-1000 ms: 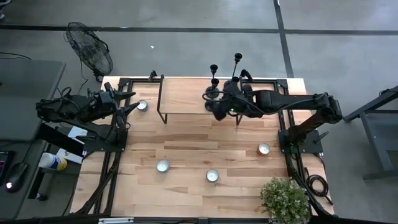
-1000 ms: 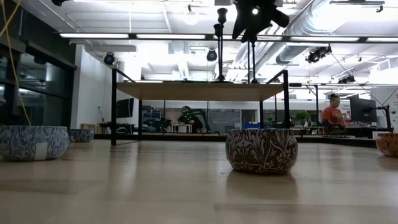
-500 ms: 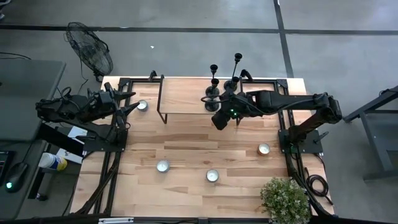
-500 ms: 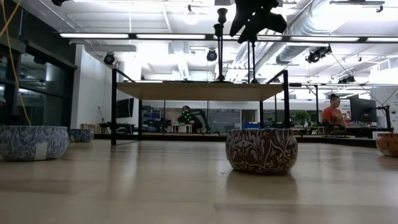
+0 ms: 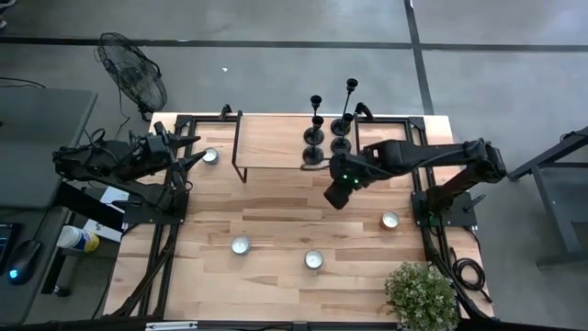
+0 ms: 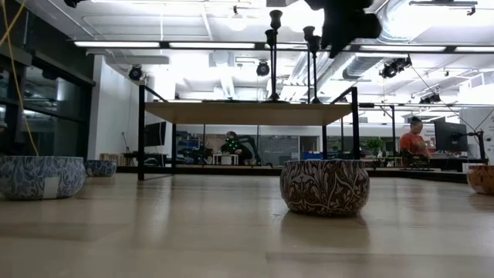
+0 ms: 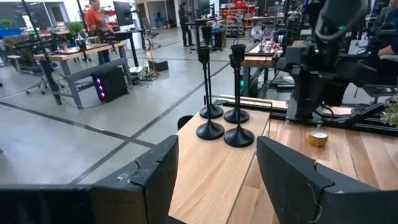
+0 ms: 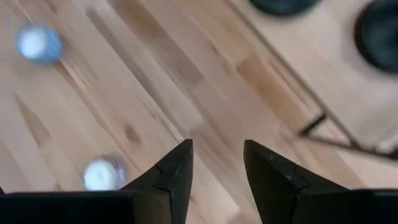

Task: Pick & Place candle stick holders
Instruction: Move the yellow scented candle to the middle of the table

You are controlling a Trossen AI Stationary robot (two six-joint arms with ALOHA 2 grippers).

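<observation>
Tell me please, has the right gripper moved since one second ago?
Yes. In the high view the right gripper has drawn away from the candle stick holders on the raised shelf, toward the table's front, and its open fingers hold nothing.

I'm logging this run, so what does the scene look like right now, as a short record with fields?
candle holders: four black candle holders standing upright together on the raised shelf, none held
right hand: right hand open and empty, above the table in front of the shelf
left hand: left hand open and empty, at the table's left edge
small bowls: four small bowls spread over the table
</observation>
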